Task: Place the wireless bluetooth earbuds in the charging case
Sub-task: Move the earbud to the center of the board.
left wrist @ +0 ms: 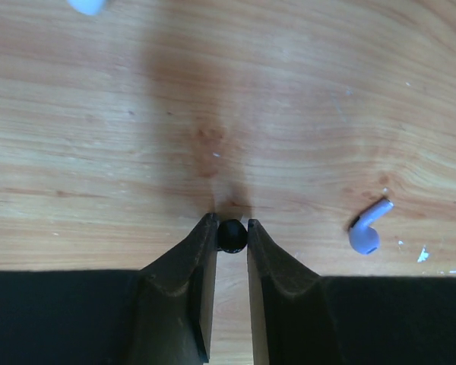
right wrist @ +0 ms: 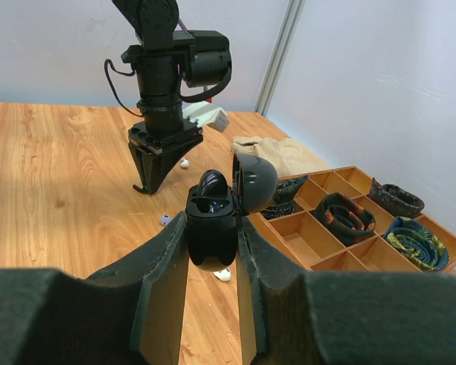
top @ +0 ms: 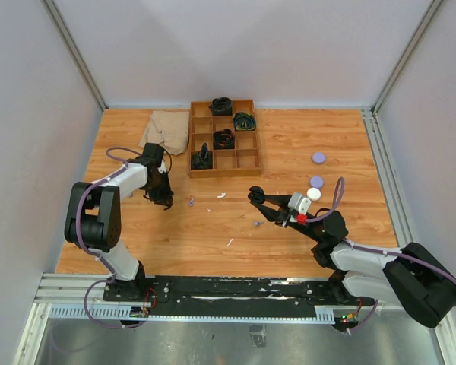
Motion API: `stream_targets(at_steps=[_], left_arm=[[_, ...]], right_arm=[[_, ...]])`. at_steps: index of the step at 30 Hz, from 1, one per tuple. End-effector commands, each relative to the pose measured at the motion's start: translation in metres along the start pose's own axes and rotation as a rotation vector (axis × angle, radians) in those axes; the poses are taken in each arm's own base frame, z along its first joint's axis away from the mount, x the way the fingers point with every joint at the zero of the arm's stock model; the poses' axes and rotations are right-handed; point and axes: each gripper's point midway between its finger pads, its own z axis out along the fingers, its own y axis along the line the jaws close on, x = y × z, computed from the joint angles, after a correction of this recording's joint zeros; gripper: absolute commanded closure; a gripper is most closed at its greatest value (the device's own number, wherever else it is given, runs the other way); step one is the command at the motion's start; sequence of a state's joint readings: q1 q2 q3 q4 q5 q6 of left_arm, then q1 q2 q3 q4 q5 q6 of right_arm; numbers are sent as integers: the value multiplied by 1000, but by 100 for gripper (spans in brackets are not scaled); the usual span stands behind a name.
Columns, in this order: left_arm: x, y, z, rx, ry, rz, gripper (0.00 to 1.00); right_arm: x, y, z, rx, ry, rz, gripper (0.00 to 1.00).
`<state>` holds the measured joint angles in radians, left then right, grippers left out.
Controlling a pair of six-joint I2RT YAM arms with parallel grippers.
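My left arm folds over, wrist aimed straight down at the worktop. The left fingers are pinched shut on the black earbud, low against the wood. A lilac earbud lies near it, and I can make it out most clearly from the left wrist. My right arm reaches toward the centre, right fingers gripping the black charging case. The right wrist view shows me its lid hinged open.

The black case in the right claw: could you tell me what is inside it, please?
The case is open; one black rounded shape, probably a bud, sticks up from it. The rest inside is dark, hidden by the rim.
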<state>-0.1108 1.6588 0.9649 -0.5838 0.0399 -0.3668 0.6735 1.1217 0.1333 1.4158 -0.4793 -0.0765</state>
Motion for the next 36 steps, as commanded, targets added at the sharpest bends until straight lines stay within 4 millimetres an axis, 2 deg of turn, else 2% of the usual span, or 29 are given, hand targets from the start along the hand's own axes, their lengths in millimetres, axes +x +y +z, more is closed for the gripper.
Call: stream_targets(at_steps=[1,9,16,20,29,36], left_arm=[[24,-10,3,21,55,-7,73],[34,-9,-1,29,58,5,56],[51,-10,-5,42,81,17,53],[53,-12,-9,53,73,17,53],[31,-2,-25,-56,-1,42,53],[18,-3,-26,-163,-9,115,54]], right_arm=[[-15,3,2,-14,-54,-16,99],[-16,3,1,-13,-54,-17,99],[-15,3,1,-15,-52,-16,99],[-15,3,2,-16,-52,-15,99],[-15,3,2,-17,-52,-15,99],[-14,3,2,-18,-50,-18,99]])
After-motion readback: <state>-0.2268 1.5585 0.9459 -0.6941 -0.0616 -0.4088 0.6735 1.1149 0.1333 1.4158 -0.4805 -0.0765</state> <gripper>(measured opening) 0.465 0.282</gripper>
